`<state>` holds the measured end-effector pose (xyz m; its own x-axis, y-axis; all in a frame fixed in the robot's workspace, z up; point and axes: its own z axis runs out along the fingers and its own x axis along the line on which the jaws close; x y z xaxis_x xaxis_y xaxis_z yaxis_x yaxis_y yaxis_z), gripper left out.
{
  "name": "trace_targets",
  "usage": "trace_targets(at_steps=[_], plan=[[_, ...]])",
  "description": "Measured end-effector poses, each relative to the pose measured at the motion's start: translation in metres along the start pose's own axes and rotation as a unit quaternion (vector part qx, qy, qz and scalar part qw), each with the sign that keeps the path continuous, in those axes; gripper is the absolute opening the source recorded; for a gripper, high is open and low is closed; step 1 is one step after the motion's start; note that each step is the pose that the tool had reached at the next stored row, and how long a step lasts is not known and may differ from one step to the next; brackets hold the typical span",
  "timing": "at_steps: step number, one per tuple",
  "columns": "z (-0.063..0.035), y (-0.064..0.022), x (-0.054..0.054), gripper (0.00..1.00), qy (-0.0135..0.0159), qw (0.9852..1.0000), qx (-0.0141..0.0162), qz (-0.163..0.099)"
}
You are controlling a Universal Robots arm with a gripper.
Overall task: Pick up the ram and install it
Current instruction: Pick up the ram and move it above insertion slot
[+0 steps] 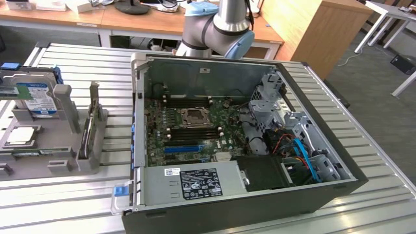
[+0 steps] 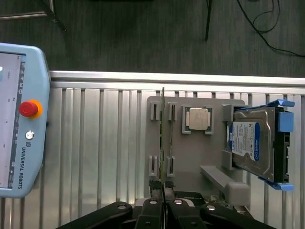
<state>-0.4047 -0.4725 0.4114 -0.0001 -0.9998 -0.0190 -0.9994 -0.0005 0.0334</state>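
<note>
**A:** Fingers [image 2: 161, 204] sit closest to the lens in the wrist view. What are they doing?

**B:** They're pinching the ram. They hang high over the slatted worktop [image 2: 95, 143], in line with the thin top edge of the ram [image 2: 163, 138].

**A:** So the ram isn't picked up yet?

**B:** It is. It hangs from the fingers above the grey tray [image 2: 190, 157], while another stick stands between pairs of small slotted posts. I'd judge that leaves its lower edge free for pressing into a slot.

**A:** Run across the rest for me.

**B:** First comes the control tablet [image 2: 19, 119] with its red button, lying on the slats apart from the tray. Then the ram. Next is a square processor chip [image 2: 198, 119], flat in its own pocket just beside the other stick. Last is the hard drive [image 2: 255, 143], propped at a tilt in a stand with a blue bracket around it.

**A:** And where would the ram go?

**B:** The exterior view has the tray on its left and the open computer case [image 1: 215, 75] on its right. The case lies on its side with the board [image 1: 195, 141] facing up, probably so a stick can be pressed straight down into it.
</note>
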Motion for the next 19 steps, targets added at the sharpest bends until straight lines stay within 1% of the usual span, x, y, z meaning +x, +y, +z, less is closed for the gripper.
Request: trace_targets(at_steps=[7, 9, 14, 19], plan=[[-0.0002, -0.0002, 0.0, 0.12, 0.0, 1.0, -0.0001, 0.0], [-0.0004, -0.0021, 0.0, 0.12, 0.0001, 1.0, -0.0001, 0.0], [-0.0006, -0.0117, 0.0, 0.12, 0.0001, 1.0, 0.0, 0.0], [-0.001, -0.0265, 0.0, 0.12, 0.0, 1.0, 0.0, 0.0]])
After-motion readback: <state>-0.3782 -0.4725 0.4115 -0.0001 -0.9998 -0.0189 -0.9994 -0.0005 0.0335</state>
